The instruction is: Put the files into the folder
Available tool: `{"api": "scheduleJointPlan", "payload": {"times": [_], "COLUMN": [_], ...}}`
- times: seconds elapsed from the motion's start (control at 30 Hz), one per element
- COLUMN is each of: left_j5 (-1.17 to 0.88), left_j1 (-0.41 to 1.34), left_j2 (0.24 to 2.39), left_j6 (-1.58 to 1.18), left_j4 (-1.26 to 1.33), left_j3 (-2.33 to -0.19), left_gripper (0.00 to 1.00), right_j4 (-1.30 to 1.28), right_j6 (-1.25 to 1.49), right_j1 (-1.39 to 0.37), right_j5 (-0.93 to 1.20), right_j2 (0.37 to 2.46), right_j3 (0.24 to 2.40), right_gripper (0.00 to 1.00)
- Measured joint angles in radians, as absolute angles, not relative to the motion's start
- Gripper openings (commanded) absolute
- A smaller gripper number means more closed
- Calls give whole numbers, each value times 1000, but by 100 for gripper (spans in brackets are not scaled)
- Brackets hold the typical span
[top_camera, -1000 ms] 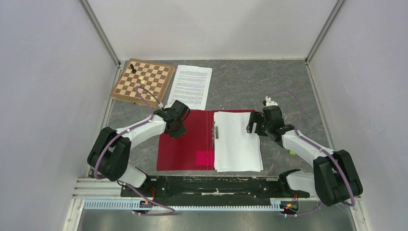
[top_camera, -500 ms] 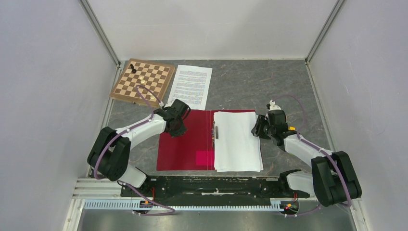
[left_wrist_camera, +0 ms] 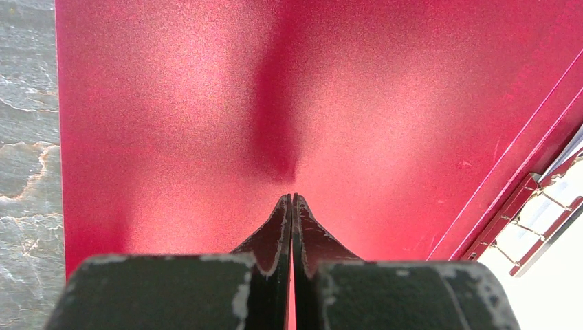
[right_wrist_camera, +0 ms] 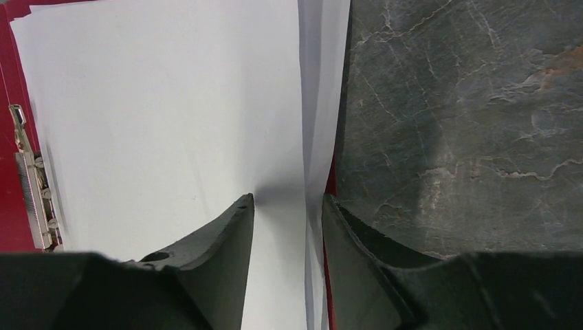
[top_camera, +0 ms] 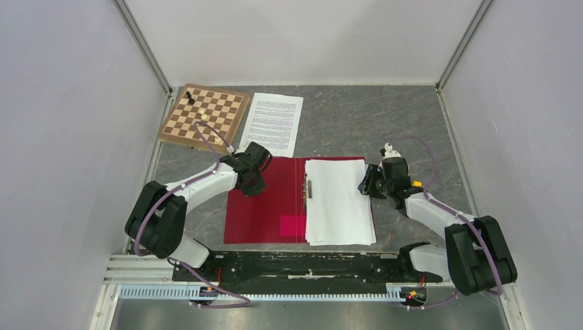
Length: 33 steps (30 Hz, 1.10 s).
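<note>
Right pincer [right_wrist_camera: 287, 198] seemingly astride files [right_wrist_camera: 172, 103] edge

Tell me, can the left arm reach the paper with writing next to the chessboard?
Probably yes. The left end effector, closed, is over the folder, and the printed sheet lies just beyond it, uncovered, with nothing between them.

A brown-and-white chessboard [top_camera: 203, 118] lies slightly askew in the far-left corner of the grey marbled worktop [top_camera: 385, 117]. A small dark chess piece [top_camera: 189, 96] stands on its far-left squares. Along the worktop's near edge runs a slotted metal rail [top_camera: 275, 292].
</note>
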<state>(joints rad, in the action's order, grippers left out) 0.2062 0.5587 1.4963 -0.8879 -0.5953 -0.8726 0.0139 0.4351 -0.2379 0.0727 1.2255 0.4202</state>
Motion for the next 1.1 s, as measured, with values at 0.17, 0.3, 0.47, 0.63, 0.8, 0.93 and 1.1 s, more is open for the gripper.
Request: {"api": "scheduleJointPlan", "payload": {"times": [0.17, 0.3, 0.47, 0.63, 0.8, 0.93, 1.1], "left_j5": [205, 205, 205, 204, 204, 204, 204], "left_j1": [559, 559, 559, 559, 559, 559, 559], "left_j2": [1501, 1503, 1505, 1512, 1512, 1512, 1512], "left_j6": [-888, -888, -888, -888, -888, -888, -888], "left_j4": [-596, -596, -596, -596, -596, -596, -596], "left_j3": [-873, -873, -873, -874, -875, -875, -877], "left_gripper": [3, 3, 3, 3, 3, 3, 3], "right_j4": [5, -25, -44, -41, -40, -38, -14], "right_j6": [429, 416, 398, 390, 380, 371, 369], "right_j1": [-255, -256, -256, -260, -261, -262, -262], "right_j5": [47, 10, -20, -28, -47, -59, -56], "right_j2": [1225, 1217, 1218, 1254, 1303, 1319, 1339], "right_j3": [422, 433, 468, 487, 495, 511, 515], "right_gripper": [45, 45, 42, 41, 47, 47, 41]}}
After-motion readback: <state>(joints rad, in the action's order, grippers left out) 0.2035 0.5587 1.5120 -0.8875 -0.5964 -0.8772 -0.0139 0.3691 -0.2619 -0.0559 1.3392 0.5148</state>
